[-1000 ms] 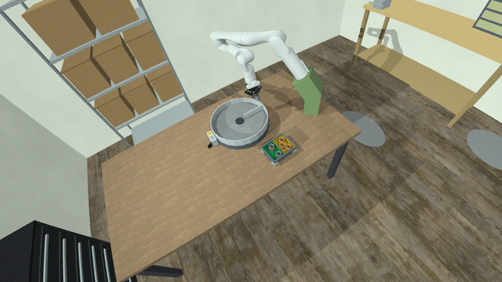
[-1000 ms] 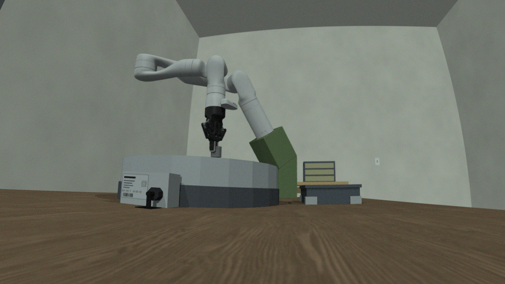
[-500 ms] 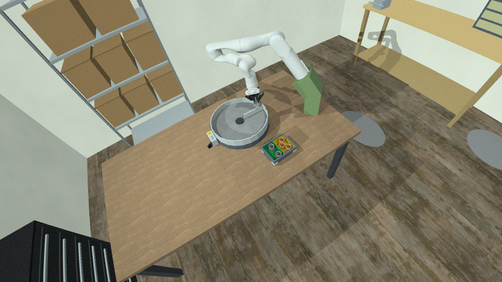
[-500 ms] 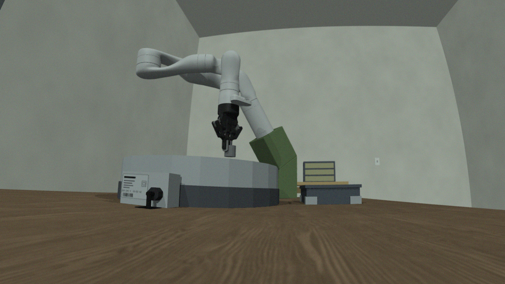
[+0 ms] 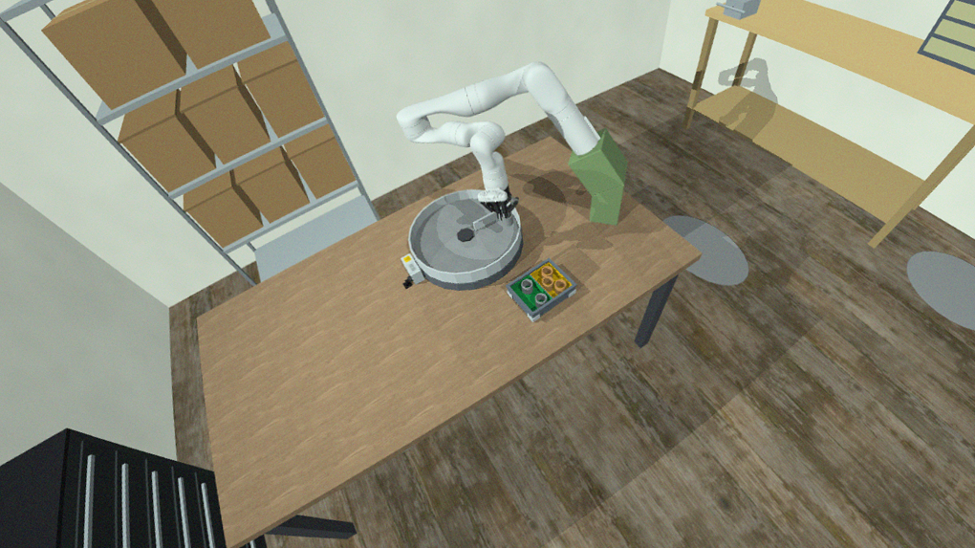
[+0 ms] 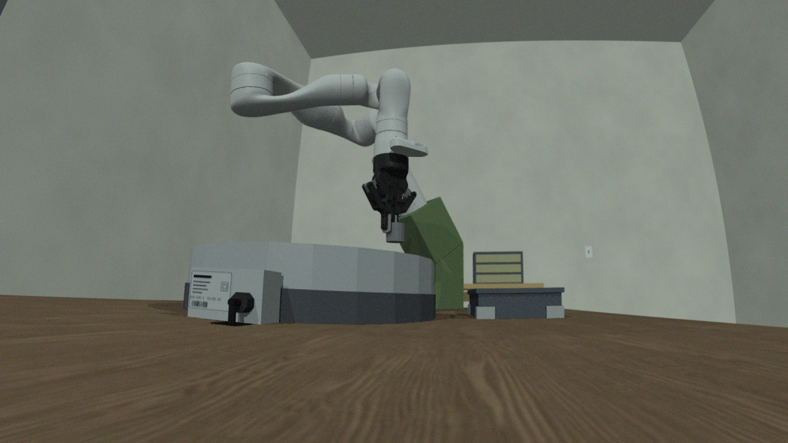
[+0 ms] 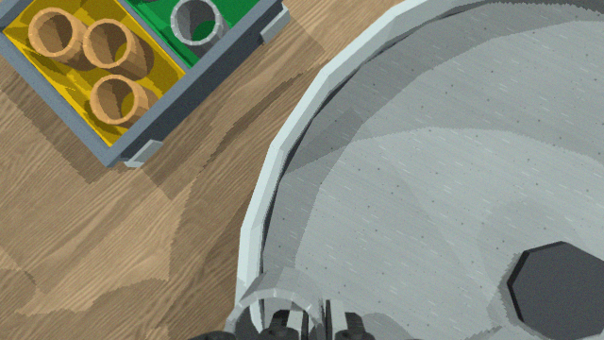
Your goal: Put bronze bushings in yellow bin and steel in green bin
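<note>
My gripper [image 5: 502,213] [image 6: 389,224] [image 7: 316,322] is shut on the wall of a steel bushing [image 6: 395,233] [image 7: 294,283], above the near-arm side of the turntable [image 5: 442,235] [image 6: 336,269] [image 7: 425,189]. The bushing hangs upright, partly cut off in the wrist view. No bushing shows on the visible part of the turntable. Three bronze bushings stand in the yellow bin [image 5: 537,274] [image 7: 175,77]. Two steel bushings stand in the green bin [image 5: 523,300] [image 7: 238,11]; the wrist view shows one fully.
Both bins sit in one grey tray [image 6: 514,306] [image 7: 193,94] beside the turntable. A raised wall rings the turntable, and a thin bar [image 5: 486,222] crosses from its rim toward the dark hub [image 5: 465,235] [image 7: 562,288]. A control box [image 5: 410,266] [image 6: 269,297] sits at its side.
</note>
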`<state>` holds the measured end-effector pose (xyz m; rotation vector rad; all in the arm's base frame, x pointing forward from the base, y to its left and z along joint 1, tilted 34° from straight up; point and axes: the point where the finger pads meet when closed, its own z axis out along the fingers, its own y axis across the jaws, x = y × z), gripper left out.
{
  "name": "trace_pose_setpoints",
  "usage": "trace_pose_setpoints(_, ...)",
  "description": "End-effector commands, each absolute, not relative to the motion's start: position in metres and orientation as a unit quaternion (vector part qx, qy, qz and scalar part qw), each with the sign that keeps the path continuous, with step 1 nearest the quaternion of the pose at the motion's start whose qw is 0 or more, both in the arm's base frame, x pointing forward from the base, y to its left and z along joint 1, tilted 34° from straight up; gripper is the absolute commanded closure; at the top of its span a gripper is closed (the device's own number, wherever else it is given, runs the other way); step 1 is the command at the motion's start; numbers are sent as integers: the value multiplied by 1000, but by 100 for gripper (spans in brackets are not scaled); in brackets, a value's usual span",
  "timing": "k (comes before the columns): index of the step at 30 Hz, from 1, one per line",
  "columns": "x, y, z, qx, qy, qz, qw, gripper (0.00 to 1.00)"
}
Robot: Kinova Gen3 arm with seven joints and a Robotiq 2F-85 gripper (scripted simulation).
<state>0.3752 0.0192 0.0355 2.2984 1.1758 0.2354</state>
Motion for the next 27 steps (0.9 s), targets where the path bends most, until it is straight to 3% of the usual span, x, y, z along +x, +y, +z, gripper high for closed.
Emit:
trace_pose_setpoints(1, 377, 43, 28, 855, 435, 92, 266, 100)
trace_pose_setpoints(27, 422, 184, -15, 924, 249, 156, 246, 100)
